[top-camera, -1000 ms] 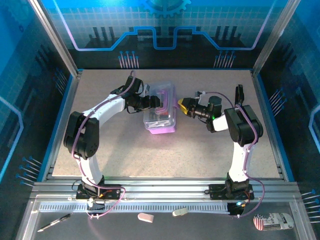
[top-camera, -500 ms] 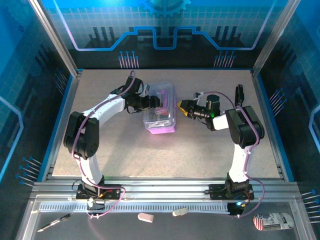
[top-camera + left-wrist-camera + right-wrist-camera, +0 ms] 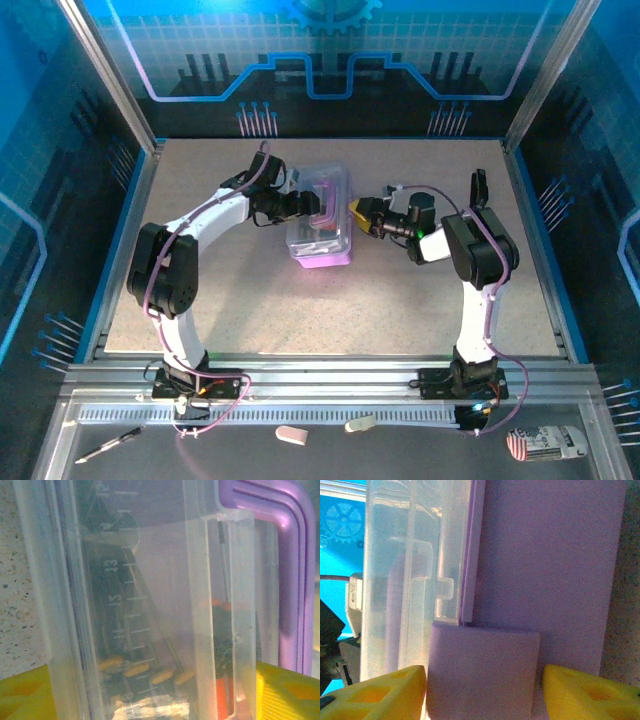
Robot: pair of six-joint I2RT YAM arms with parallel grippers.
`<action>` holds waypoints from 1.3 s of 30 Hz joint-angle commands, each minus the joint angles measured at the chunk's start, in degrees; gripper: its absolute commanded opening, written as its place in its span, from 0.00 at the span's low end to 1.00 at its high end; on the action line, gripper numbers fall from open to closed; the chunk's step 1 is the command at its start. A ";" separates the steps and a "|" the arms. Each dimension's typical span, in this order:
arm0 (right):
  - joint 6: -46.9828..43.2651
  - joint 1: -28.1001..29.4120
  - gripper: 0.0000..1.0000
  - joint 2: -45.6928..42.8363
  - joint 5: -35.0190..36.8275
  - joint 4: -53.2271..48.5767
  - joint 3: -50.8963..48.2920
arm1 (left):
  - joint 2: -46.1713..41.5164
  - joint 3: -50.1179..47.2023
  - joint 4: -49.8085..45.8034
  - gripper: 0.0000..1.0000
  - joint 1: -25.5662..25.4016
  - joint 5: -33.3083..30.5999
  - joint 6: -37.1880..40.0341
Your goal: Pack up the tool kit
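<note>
**Both grippers crowding the little tool case**

The case (image 3: 320,225) sits around the middle of the table (image 3: 400,310), a bit toward the far side, with its clear lid (image 3: 415,555) on the purple base (image 3: 550,555).

The left gripper (image 3: 303,205) comes in from the case's left side, by the purple handle (image 3: 295,555). Its jaws are spread wide with the lid filling the gap. Both yellow fingers (image 3: 282,692) sit right against the plastic, so it looks like a grip on the case. Through the lid you can make out screwdrivers (image 3: 222,692) with red and yellow-orange handles, pretty blurry though.

The right gripper (image 3: 356,210) is at the opposite side, jaws parted around a purple flap (image 3: 485,675) on the base. One finger touches it and the other has a sliver of a gap, so no pinch that I can see.

From above, only the left gripper covers one of the case's side edges. A black oblong thing (image 3: 478,188) sits on the table just beyond the right arm. On the rail tray in front of the arm bases there's a pen (image 3: 110,445), a white eraser-looking block (image 3: 291,434), another pale bit (image 3: 360,424) and a patterned packet (image 3: 545,442).
</note>
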 commanded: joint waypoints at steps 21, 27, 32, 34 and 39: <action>-0.06 -0.50 0.59 -7.23 -0.45 -0.09 -1.11 | 4.28 -3.29 -8.51 0.74 -0.28 0.47 1.95; -1.81 -0.45 0.53 -6.19 0.62 -2.88 -0.57 | 4.27 -3.38 -8.60 0.74 -0.28 0.30 2.06; -5.25 -0.05 0.49 -6.04 1.32 -7.24 0.12 | 4.19 -3.29 -8.61 0.74 -0.28 0.30 1.97; -7.11 0.16 0.48 -6.04 1.79 -9.54 0.37 | 4.17 -3.23 -8.59 0.74 -0.28 0.37 1.96; -11.60 0.54 0.48 -5.79 3.26 -15.25 0.77 | 4.35 -3.03 -8.58 0.74 -0.36 0.47 1.87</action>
